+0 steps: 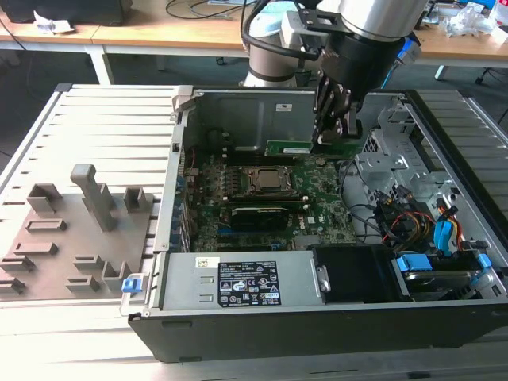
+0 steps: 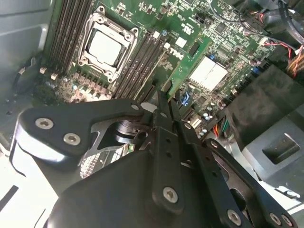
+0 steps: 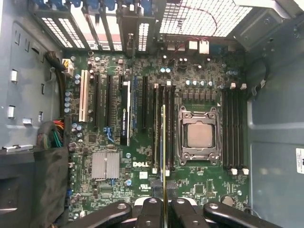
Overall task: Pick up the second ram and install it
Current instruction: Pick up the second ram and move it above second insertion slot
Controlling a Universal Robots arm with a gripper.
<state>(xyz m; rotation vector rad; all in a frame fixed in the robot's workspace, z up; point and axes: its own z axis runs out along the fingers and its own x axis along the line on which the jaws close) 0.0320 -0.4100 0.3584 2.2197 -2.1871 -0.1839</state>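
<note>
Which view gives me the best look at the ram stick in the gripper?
The exterior view: the second ram shows side-on, nearly full length. The first wrist view shows it edge-on; the second wrist view shows it foreshortened.

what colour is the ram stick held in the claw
Green. The second ram shows best in the exterior view, held by the claw.

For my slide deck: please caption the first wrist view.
Gripper holds the second ram edge-on over the memory slots beside the CPU socket.
</note>
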